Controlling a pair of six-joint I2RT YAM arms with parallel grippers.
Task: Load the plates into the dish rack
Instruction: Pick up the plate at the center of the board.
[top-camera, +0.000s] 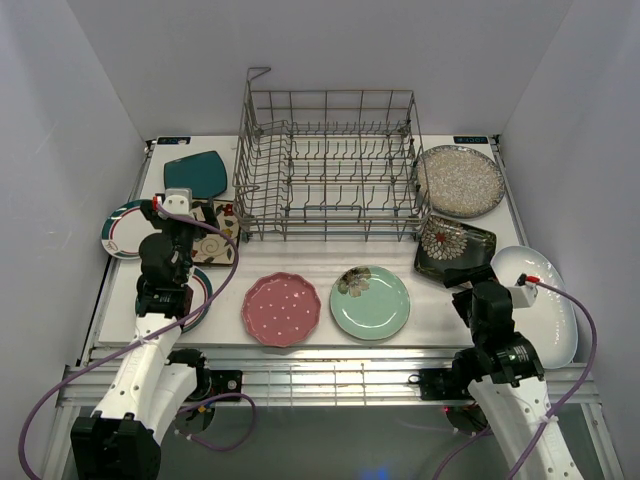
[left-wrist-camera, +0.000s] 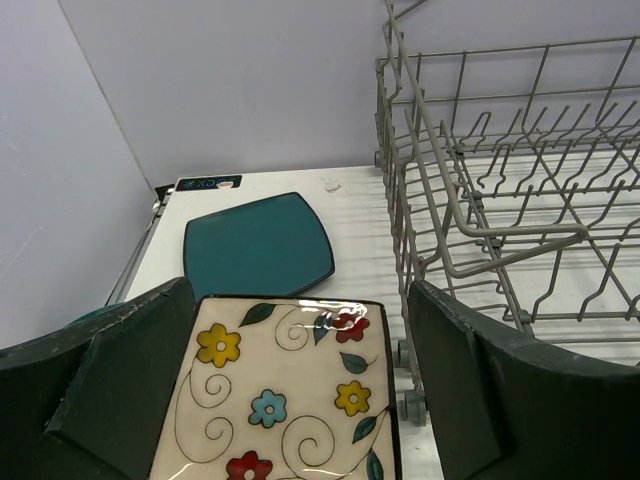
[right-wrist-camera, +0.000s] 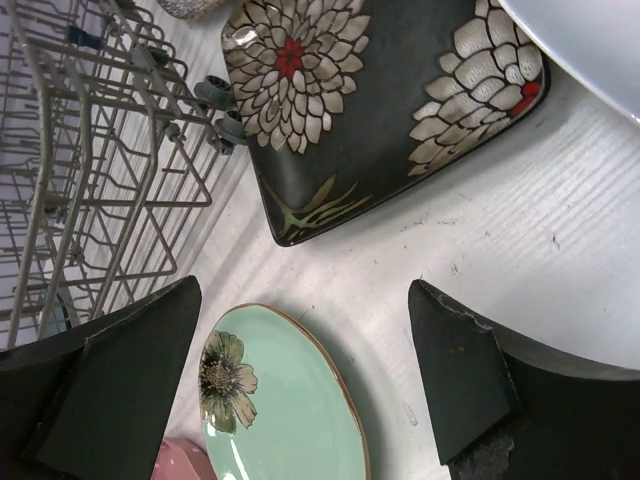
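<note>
The grey wire dish rack (top-camera: 330, 165) stands empty at the back middle. My left gripper (top-camera: 196, 222) is open high above the cream floral square plate (left-wrist-camera: 290, 390), a finger on either side, its midpoint in the left wrist view (left-wrist-camera: 300, 330). The teal square plate (left-wrist-camera: 258, 246) lies beyond it. My right gripper (top-camera: 466, 284) is open and empty above bare table between the mint green plate (right-wrist-camera: 290, 410) and the dark floral square plate (right-wrist-camera: 370, 110). The pink dotted plate (top-camera: 282, 309) lies at the front middle.
The speckled silver plate (top-camera: 459, 180) lies right of the rack and the big white oval (top-camera: 540, 300) at the right edge. A white rimmed round plate (top-camera: 120, 230) is at the far left, another (top-camera: 203, 288) under my left arm. White walls enclose the table.
</note>
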